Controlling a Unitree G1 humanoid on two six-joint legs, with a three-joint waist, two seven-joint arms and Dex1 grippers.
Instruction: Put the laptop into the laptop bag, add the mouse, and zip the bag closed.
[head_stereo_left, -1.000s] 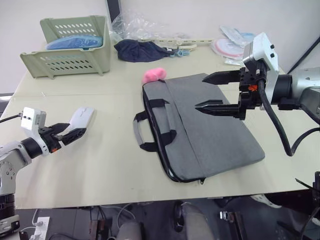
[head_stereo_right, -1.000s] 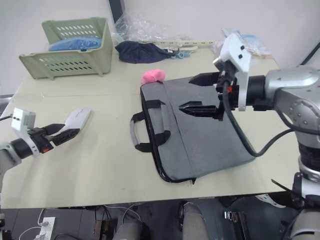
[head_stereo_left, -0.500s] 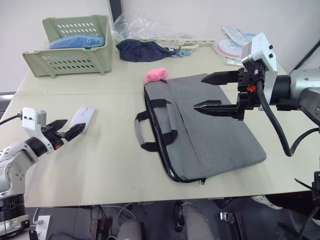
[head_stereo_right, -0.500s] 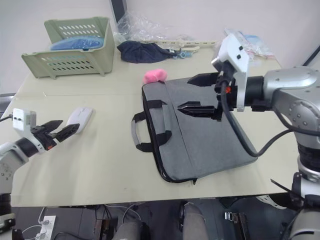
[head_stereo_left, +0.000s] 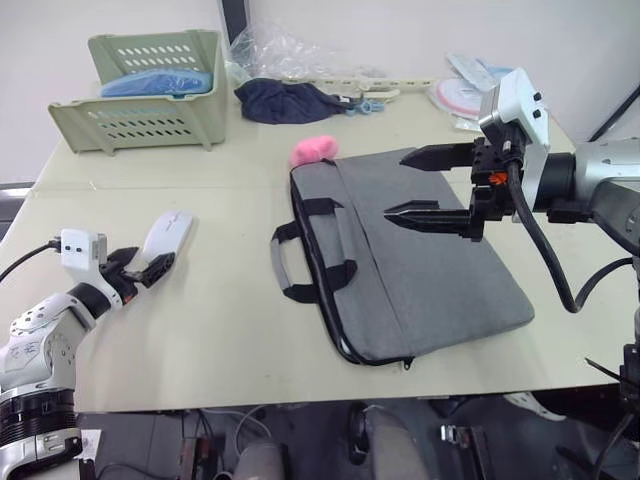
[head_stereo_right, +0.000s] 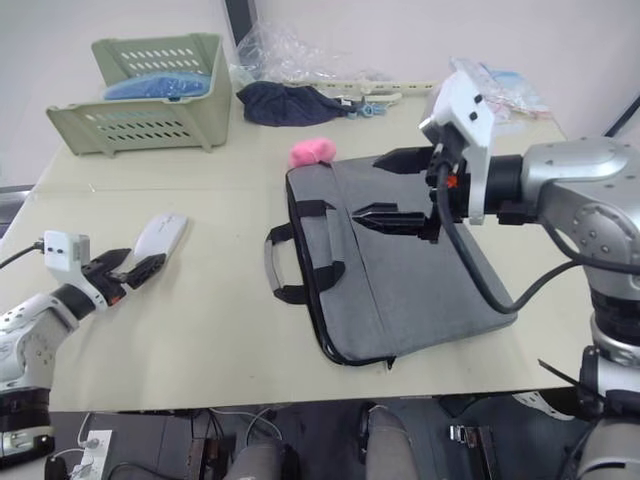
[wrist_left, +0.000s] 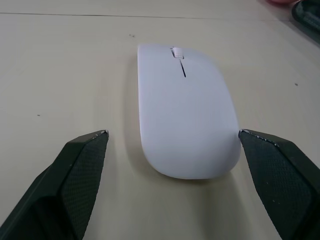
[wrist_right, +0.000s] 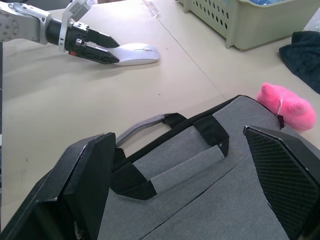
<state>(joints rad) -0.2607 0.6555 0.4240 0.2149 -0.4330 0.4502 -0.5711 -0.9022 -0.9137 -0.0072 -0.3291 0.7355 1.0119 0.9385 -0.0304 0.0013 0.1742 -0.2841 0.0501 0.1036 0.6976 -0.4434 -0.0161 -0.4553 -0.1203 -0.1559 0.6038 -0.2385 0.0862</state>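
1. Black two-fingered left tool (wrist_left: 172, 145) sits low on the beige desk (head_stereo_left: 220, 330), released, its fingertips flanking my small white oval mouse (wrist_left: 185, 127) without touching it.
2. My right tool (head_stereo_left: 425, 185) hovers spread wide above the flat grey fabric laptop bag (head_stereo_left: 420, 270).
3. Fluffy pink plush toy (head_stereo_left: 312, 150) touches the bag's far corner.

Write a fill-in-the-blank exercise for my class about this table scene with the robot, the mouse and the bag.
1. The white mouse lies on the table between the open fingers of the robot's ____ gripper.
2. The right gripper hovers, fingers open, above the grey ____.
3. The fluffy toy at the bag's far corner is ____ in colour.
4. The blue items sit inside the pale green ____.

Missing words: left; laptop bag; pink; basket
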